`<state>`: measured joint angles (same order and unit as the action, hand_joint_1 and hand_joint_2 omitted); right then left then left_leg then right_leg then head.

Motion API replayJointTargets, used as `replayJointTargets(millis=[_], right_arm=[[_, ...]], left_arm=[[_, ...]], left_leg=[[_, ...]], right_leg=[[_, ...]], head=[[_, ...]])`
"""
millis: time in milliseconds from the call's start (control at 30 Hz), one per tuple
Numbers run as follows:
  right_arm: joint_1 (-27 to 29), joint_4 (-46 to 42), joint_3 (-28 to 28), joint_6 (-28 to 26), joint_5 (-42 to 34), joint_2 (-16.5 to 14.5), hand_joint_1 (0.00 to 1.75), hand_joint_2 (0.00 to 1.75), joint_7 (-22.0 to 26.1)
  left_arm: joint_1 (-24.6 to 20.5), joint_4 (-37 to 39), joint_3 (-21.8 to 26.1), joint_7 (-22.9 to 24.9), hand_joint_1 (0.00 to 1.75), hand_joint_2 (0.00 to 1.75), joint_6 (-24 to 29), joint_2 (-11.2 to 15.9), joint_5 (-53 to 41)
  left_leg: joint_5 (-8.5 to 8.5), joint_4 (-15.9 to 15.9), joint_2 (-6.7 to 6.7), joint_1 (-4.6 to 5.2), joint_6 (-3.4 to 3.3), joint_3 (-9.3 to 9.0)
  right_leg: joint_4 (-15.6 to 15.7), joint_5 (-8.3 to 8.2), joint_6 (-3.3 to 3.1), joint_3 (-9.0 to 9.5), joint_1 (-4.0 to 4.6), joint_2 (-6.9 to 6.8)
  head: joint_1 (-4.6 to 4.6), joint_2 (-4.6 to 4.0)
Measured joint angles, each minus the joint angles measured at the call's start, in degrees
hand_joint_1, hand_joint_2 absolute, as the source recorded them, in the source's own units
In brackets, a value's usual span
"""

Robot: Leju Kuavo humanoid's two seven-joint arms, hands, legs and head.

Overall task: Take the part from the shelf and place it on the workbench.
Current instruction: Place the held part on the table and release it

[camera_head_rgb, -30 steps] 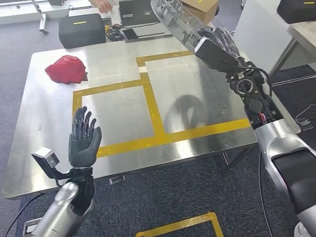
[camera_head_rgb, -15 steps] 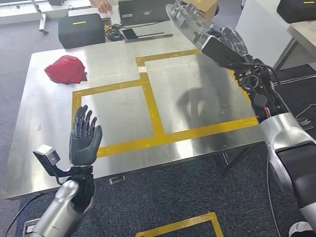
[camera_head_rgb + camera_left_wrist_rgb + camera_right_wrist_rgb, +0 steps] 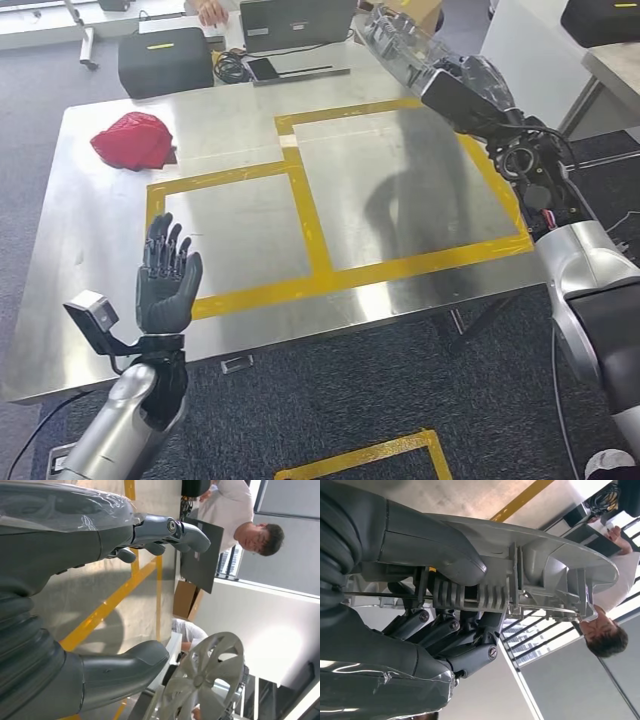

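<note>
**Wheel cover in my right hand, above the workbench's far corner**

My right hand grips the grey wheel cover, my thumb pressed on one face and my fingers curled against the ribbed underside. I hold it tilted in the air, off the steel workbench, over the far right corner of the yellow-taped rectangle. My left hand is raised at the near edge with fingers spread and upright, holding nothing. A red cloth lies beyond my left hand, well apart. Past my right hand, a laptop and a person's hand show behind the bench.
</note>
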<state>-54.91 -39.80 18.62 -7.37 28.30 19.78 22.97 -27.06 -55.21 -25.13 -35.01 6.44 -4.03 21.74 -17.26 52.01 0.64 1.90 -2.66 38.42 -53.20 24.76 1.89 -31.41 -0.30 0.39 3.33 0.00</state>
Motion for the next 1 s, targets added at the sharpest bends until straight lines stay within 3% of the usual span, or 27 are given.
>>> replayJointTargets(millis=[100, 1000], right_arm=[[-0.1, 0.7, 0.0, -0.5, 0.0, 0.0, 0.00, 0.00, 0.5], [0.1, 3.6, 0.0, -1.0, -0.6, 0.0, 0.00, 0.00, 1.1]], left_arm=[[-0.4, 0.1, 0.3, -0.1, 0.00, 1.75, 0.5, 0.2, 0.0], [0.1, 0.6, 0.4, -1.1, 0.00, 1.75, 0.4, 0.4, -0.3]], left_leg=[[0.01, 0.0, 0.00, 0.00, 0.00, 0.01], [-0.01, 0.0, 0.00, -0.10, -0.02, -0.01]], right_leg=[[0.0, 0.00, 0.00, 0.00, 0.01, 0.00], [0.2, 0.01, 0.04, 0.03, 0.14, -0.06]], head=[[0.01, 0.00], [0.01, 0.00]])
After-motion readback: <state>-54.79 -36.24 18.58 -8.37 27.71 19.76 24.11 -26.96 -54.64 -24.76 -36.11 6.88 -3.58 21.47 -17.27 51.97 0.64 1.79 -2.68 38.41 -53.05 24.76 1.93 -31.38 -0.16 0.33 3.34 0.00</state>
